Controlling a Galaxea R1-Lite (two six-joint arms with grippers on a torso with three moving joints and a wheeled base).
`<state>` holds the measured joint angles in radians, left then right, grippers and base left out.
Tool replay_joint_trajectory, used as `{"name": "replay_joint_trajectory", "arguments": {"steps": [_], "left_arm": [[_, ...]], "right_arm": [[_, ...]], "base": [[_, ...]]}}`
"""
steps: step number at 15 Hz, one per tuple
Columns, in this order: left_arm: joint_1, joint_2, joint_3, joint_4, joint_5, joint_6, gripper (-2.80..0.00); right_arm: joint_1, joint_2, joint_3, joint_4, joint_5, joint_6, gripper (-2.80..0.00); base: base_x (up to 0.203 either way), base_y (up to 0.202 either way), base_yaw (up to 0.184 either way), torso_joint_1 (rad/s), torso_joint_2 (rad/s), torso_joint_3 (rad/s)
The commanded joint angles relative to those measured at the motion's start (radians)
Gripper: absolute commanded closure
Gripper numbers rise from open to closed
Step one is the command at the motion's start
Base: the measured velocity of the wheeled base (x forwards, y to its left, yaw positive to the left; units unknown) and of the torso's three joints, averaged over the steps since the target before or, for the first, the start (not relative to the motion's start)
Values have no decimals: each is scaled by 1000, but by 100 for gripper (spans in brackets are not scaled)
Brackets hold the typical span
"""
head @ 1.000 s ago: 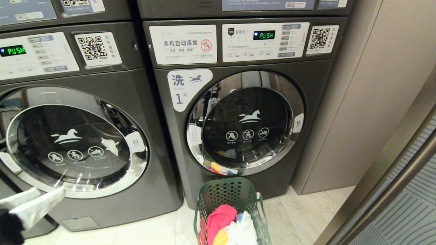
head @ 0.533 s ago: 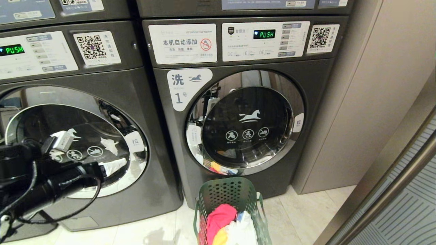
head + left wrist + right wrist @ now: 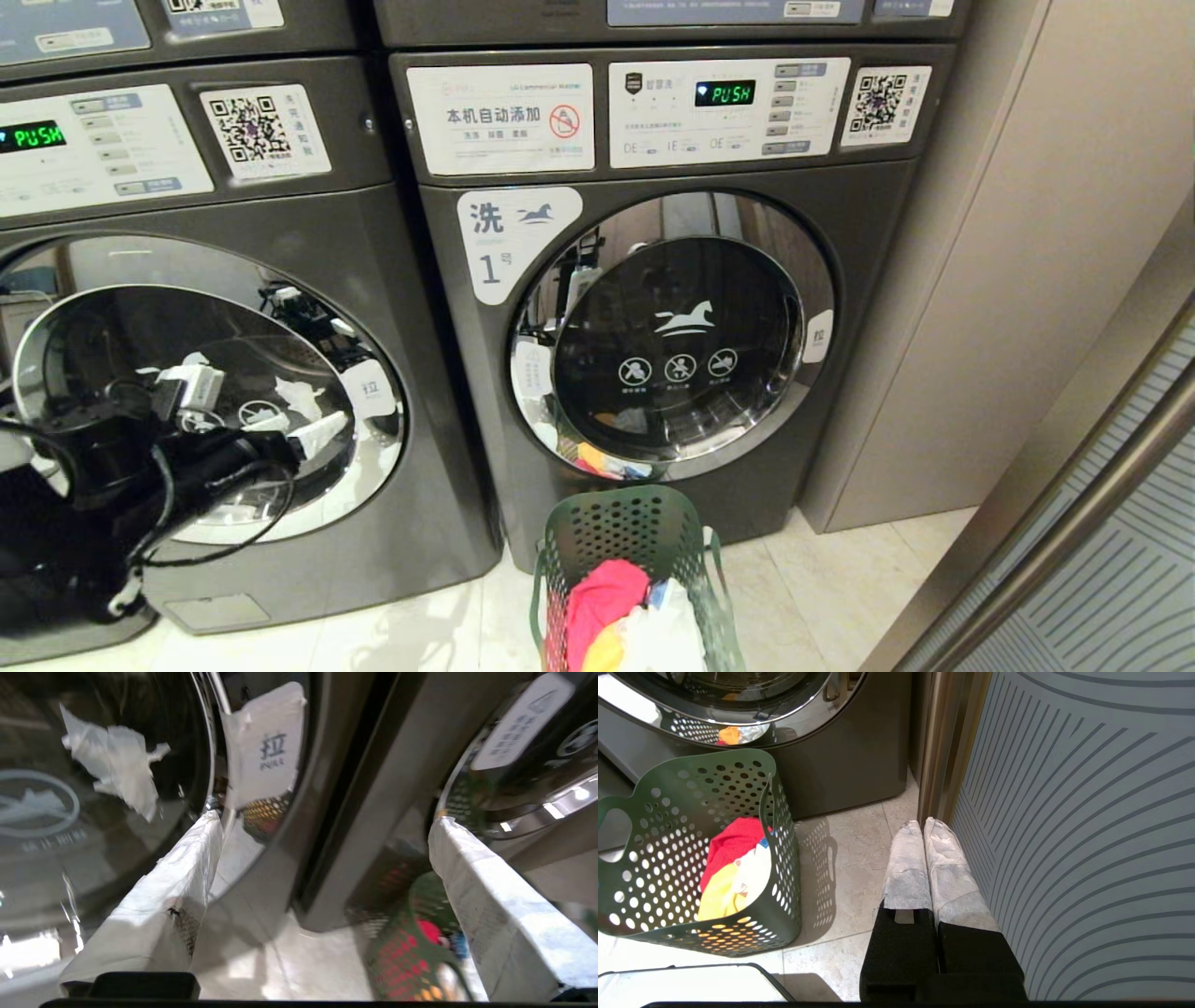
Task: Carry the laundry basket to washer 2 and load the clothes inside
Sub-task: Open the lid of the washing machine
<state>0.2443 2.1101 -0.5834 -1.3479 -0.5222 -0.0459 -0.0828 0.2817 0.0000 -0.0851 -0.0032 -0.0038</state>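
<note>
Dark grey front-loading washer at left of head view: round chrome-rimmed glass door, shut; number label not in view, so its number cannot be told. White "pull" tag on the door's right rim, seen close in the left wrist view.

Dark grey front-loading washer with white horse-logo label reading "1", centre of head view: door shut, green "PUSH" display lit on the panel above.

Small dark-green perforated plastic laundry basket: upright on the pale tiled floor, just before the lower edge of the "1" washer; also in the right wrist view, and blurred in the left wrist view.

Clothes: soft garments heaped inside the basket, red-pink uppermost, yellow-orange below, white with a bit of blue beside them.

Left gripper: black arm raised before the left washer's door glass, white-wrapped fingers spread wide, nothing between them; one tip close to the chrome rim below the pull tag, contact possibly not made, hard to tell.

Right gripper: low beside the grey line-patterned panel, white-wrapped fingers pressed together, holding nothing, well apart from the basket.
</note>
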Motion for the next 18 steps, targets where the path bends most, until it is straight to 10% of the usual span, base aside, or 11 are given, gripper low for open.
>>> {"name": "replay_joint_trajectory", "arguments": {"steps": [1, 18], "left_arm": [[1, 122, -87, -17, -6, 35, -280], [-68, 385, -468, 6, 38, 136, -280]], "right_arm": [[0, 1, 32, -1, 0, -1, 0], [0, 1, 32, -1, 0, -1, 0]], "base": [[0, 0, 0, 0, 0, 0], [0, 0, 0, 0, 0, 0]]}}
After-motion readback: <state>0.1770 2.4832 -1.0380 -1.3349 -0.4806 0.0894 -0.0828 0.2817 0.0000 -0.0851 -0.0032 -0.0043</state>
